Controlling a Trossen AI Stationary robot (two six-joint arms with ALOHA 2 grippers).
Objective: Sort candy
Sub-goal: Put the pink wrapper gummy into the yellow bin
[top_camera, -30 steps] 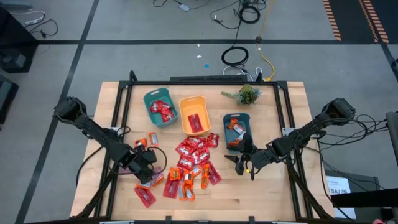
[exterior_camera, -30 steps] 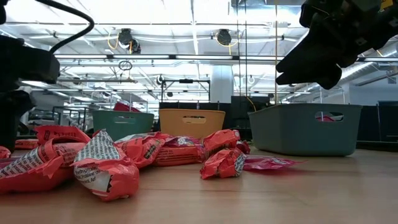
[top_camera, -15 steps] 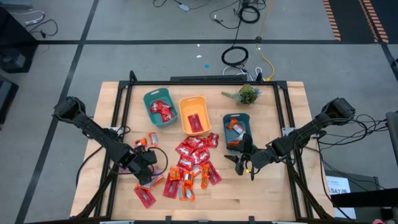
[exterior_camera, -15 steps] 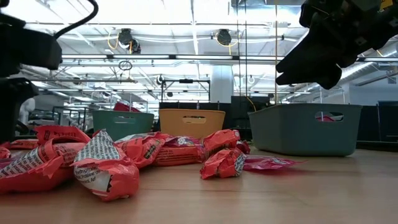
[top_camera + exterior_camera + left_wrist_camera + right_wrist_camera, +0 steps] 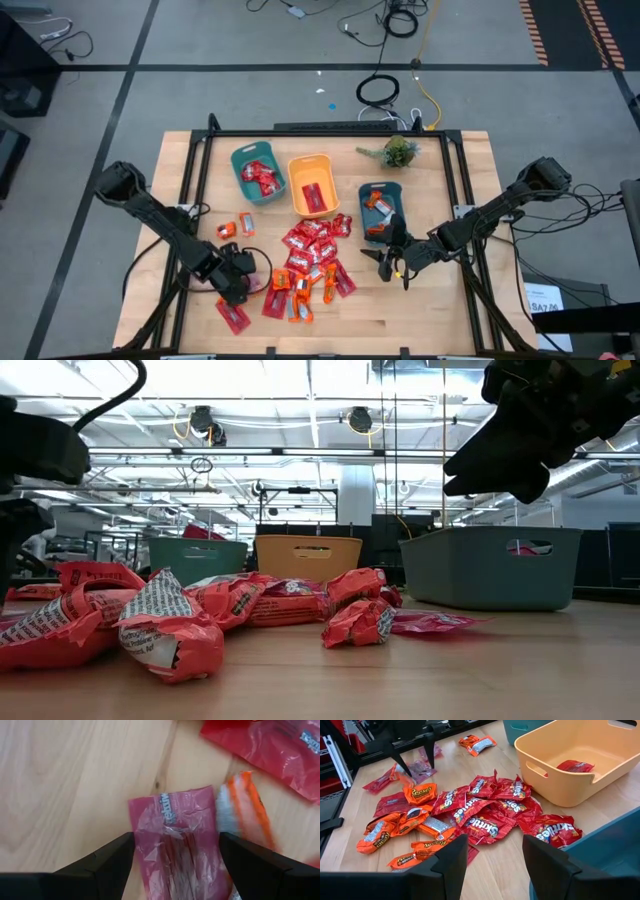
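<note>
Wood makes up the big tabletop point(image 5: 440, 310), and it stands on a grey floor with cables lying behind it. Two dark arms reach in from the sides. On the far part of the tabletop sit three bins: a teal bin point(image 5: 256, 174), an orange bin point(image 5: 313, 185) next to it, and a smaller teal bin point(image 5: 380, 211) more to the right, each with some candy inside. A little green plant point(image 5: 398, 152) lies near the far edge. The candy point(image 5: 312, 246) is mostly in one heap in the middle of the tabletop, shiny red packs on the far side and orange ones on the near side (a few more packs lie off to the left). The left gripper point(image 5: 243, 276) is low over the left end of the heap, and its fingers point(image 5: 107, 862) are apart, one on each side of a pale pink packet point(image 5: 177, 837) that lies flat on the wood; they do not look closed on it. The right gripper point(image 5: 388, 257) hangs above the tabletop just near the smaller teal bin, and its fingers point(image 5: 445, 865) are apart with nothing between them.
</note>
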